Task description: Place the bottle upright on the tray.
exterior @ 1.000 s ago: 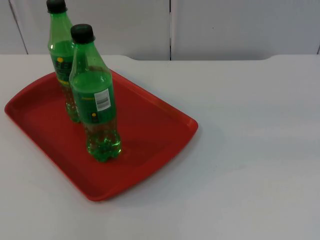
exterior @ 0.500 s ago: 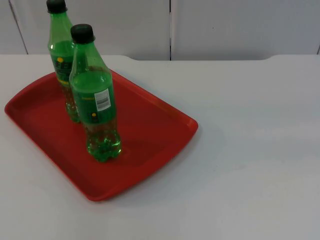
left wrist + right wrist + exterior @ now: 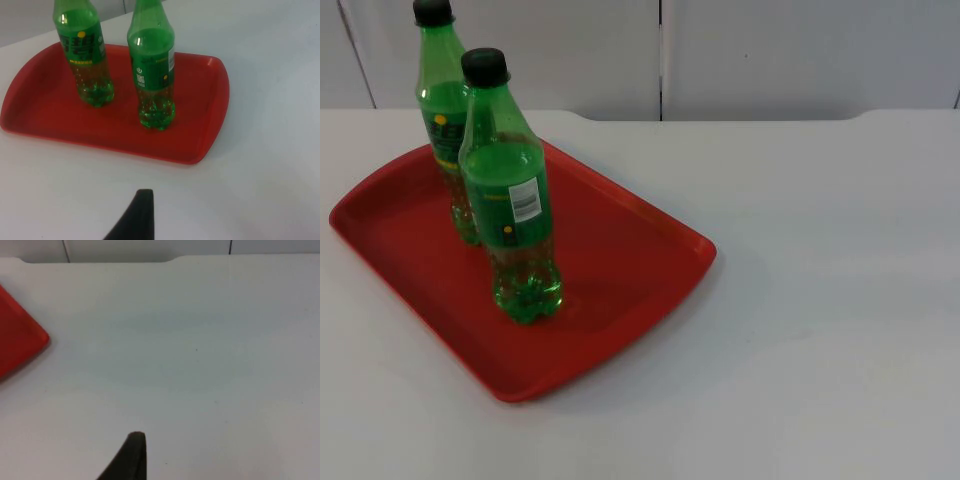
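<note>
Bottles, two of them, stand upright on the red tray (image 3: 620, 225) at the left of the white counter (image 3: 820, 300): the near bottle (image 3: 507, 200) toward the tray's middle, the far bottle (image 3: 442, 110) just behind it toward the wall, their long axes vertical. Judging by this, the placing looks done, with nothing left lying on the counter to pick up. The left claw (image 3: 135, 217) hovers over bare counter off the tray's long edge, well apart from both bottles and facing them, so the left arm is the nearer one. The right claw (image 3: 127, 457) waits over open counter to the right, a tray corner at the edge of its view. Whether either claw is spread or pressed together I cannot tell; neither holds anything.
</note>
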Tool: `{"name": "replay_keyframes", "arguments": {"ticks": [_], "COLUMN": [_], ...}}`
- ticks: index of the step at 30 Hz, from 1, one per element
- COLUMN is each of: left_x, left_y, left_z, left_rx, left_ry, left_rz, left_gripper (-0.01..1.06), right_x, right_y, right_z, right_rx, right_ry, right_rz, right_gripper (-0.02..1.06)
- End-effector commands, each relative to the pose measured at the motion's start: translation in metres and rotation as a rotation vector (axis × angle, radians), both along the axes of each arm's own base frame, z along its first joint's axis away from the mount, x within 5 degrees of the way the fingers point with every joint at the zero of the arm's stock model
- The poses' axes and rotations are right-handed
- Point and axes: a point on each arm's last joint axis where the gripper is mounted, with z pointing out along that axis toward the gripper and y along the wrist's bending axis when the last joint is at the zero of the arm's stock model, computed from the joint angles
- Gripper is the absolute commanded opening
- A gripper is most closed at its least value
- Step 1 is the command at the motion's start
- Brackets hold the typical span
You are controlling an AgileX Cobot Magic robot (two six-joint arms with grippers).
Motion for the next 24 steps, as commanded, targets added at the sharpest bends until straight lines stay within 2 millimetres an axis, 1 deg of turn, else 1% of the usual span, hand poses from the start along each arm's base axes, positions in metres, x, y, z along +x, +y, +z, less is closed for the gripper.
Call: {"name": "replay_keyframes", "arguments": {"ticks": [1, 24], "left_x": [0.0002, 0.0002], "left_y": [0.0001, 0.0001], "left_z": [-0.0013, -0.0013], "left_rx": [0.003, 0.003], "left_ry": [-0.002, -0.002], "left_rz": [-0.007, -0.007], "left_gripper": [1.05, 1.05], "right_x": [0.0003, 0.0002], "right_y": [0.0002, 0.0005], "right_z": [-0.0015, -0.0015], "right_rx": [0.002, 0.003], "right_ry": [0.0, 0.0], "right_rz": [-0.023, -0.041], "right_gripper": [1.05, 1.05]}}
